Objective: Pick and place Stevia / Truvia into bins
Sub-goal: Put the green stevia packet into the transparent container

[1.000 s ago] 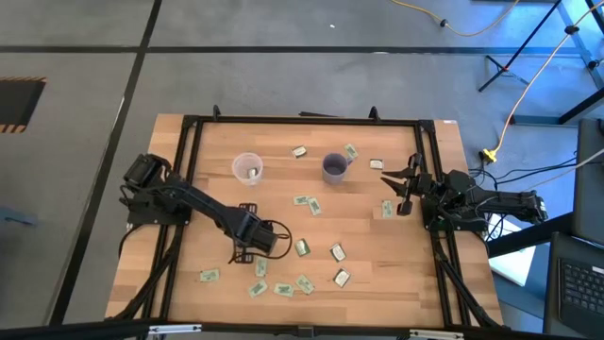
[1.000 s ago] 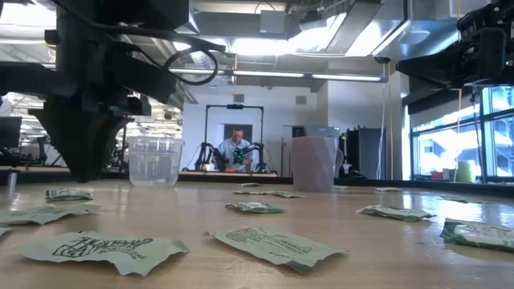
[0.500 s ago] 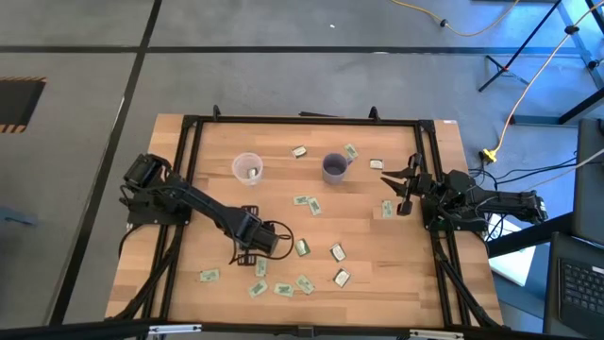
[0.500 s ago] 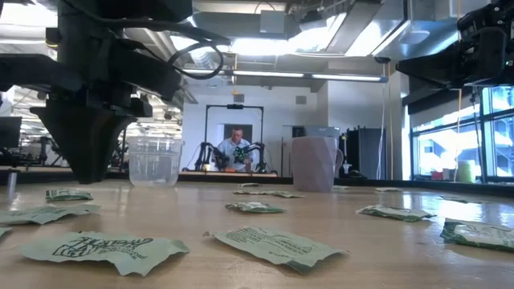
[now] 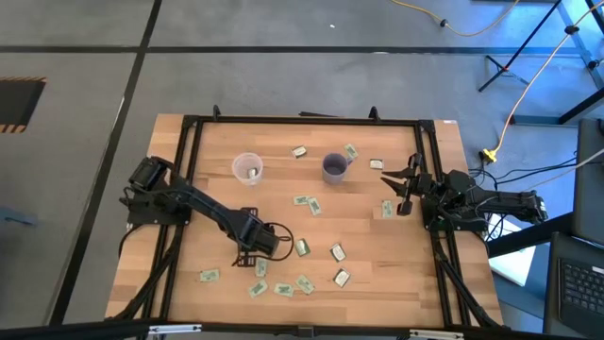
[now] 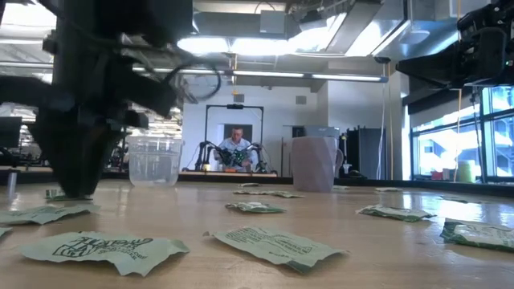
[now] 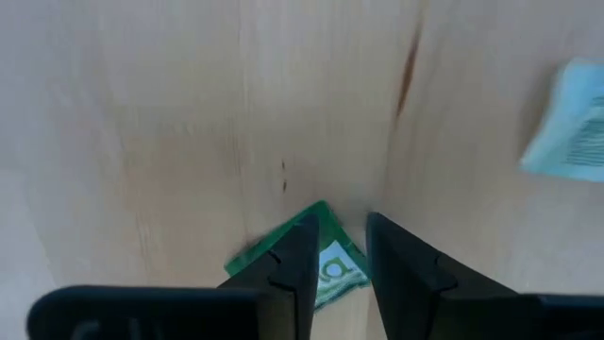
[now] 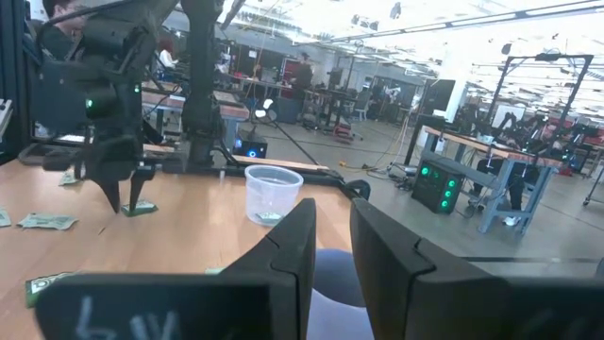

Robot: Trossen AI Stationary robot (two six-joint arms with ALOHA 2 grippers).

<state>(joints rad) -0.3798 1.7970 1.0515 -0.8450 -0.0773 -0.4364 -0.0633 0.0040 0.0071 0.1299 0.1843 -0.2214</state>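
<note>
A green Stevia packet [image 7: 326, 260] lying flat on the table [image 5: 359, 222] is straddled by the left gripper [image 7: 338, 247], jaws narrowly parted, nothing gripped. Both fingertips are best kept astride it before closing. The right gripper [image 5: 404, 182] is parked aside, jaws slightly apart, empty.

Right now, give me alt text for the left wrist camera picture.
Two dark fingers of the left gripper point down at a wooden table, with a green and white sweetener packet lying between their tips. The edge of another packet shows off to one side.
</note>
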